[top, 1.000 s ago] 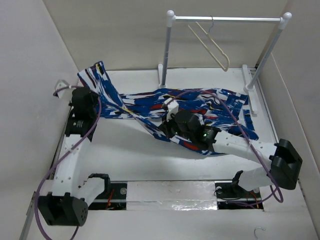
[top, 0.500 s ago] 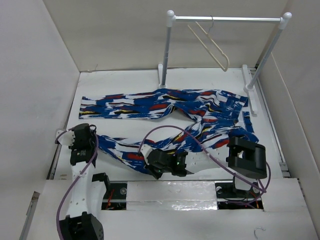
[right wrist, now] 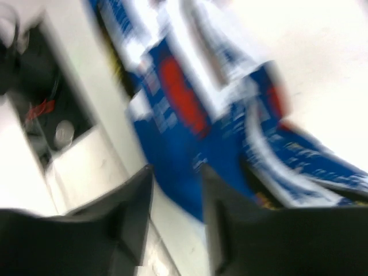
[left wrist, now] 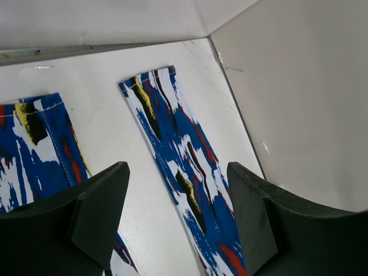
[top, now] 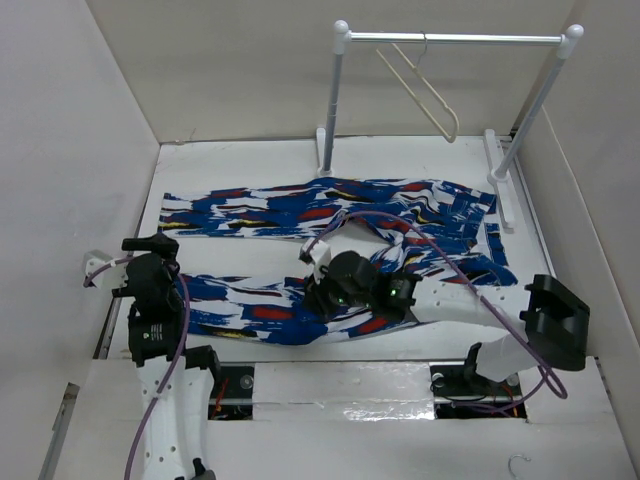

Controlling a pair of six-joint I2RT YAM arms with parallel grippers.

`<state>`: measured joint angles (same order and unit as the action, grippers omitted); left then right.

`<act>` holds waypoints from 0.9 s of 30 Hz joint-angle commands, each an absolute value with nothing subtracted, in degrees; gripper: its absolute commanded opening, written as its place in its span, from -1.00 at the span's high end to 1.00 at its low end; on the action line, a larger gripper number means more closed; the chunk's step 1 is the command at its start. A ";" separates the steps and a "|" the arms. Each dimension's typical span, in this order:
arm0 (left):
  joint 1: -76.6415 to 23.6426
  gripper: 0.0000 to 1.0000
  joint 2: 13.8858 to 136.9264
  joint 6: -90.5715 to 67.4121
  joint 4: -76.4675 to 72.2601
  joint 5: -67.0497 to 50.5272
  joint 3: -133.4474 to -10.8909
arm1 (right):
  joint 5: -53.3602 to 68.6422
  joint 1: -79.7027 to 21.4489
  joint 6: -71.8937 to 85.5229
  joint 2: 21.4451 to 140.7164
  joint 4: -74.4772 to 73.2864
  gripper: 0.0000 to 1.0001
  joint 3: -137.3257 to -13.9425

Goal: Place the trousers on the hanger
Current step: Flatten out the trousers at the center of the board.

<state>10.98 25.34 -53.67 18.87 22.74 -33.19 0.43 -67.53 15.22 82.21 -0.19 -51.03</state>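
Spread flat on white surface: long bright-blue fabric trousers with brushstroke patches, well apart from thin cream triangular hanger hung on white-posted garment rail. Left black claw wide open, empty, near cuffs. Right black claw parted, empty, above near leg. Probably best: lay legs together first, then grasp low and pinch firmly.
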 commanded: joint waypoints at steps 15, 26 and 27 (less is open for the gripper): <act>10.72 -0.30 32.61 -47.45 8.36 9.06 -28.75 | 17.99 -59.50 11.25 126.28 -2.28 -0.25 -88.93; 8.79 -0.32 47.80 -53.00 -6.14 7.03 -26.01 | 20.74 -56.87 22.84 138.61 1.91 1.00 -113.80; 8.79 -0.32 49.38 -53.09 -5.80 7.99 -26.71 | 20.05 -56.08 23.37 137.82 2.19 0.93 -113.91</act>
<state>9.26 46.50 -51.55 0.25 7.55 -26.06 19.53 -58.15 18.72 139.74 -1.65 -109.19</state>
